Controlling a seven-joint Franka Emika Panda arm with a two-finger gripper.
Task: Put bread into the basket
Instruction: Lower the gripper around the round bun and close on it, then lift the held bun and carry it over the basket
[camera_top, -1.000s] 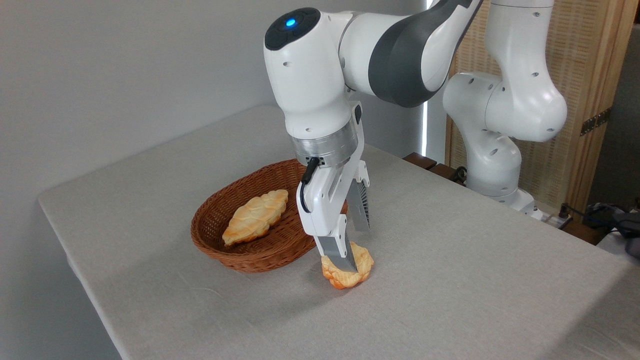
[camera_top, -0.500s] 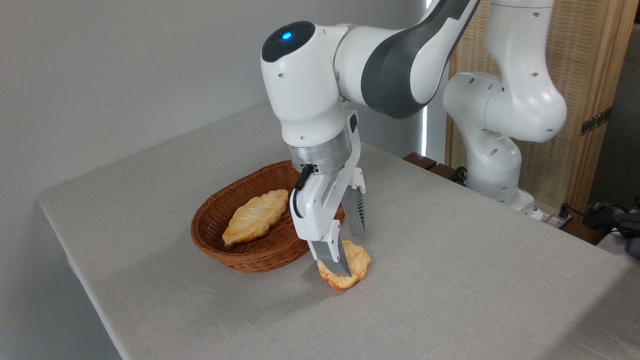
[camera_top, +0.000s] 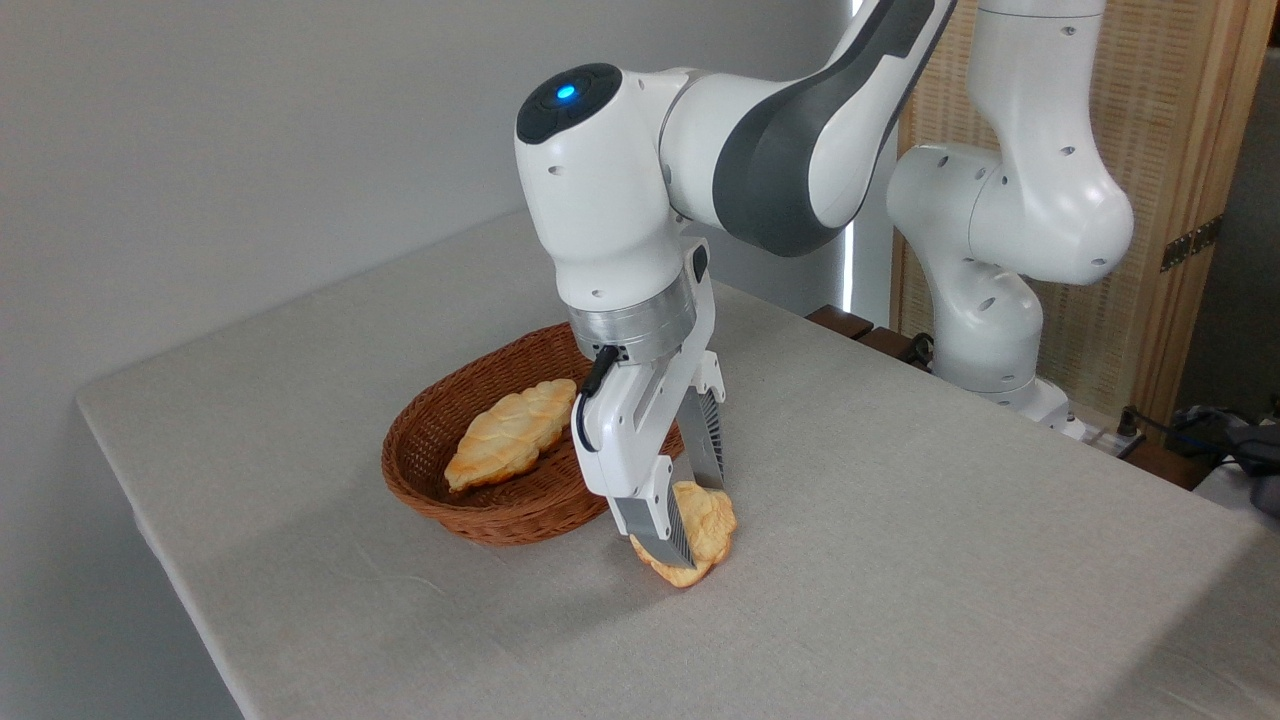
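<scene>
Bread (camera_top: 706, 520): small lumpy golden-yellow bun, orange-brown underside, tilted on edge, low at the bench, just right of the basket's near end. Basket (camera_top: 440, 480): oval brown woven wicker, shallow, braided rim, upright on the bench, long axis running back-right.

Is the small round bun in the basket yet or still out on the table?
Out. The bun sits beside the basket, between the jaws.

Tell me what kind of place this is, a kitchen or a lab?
Most likely a robot lab or test room, not a kitchen: the arm stands at a bare cloth-covered table against a plain grey wall, with cables at the right. The only props are bread and a basket.
</scene>
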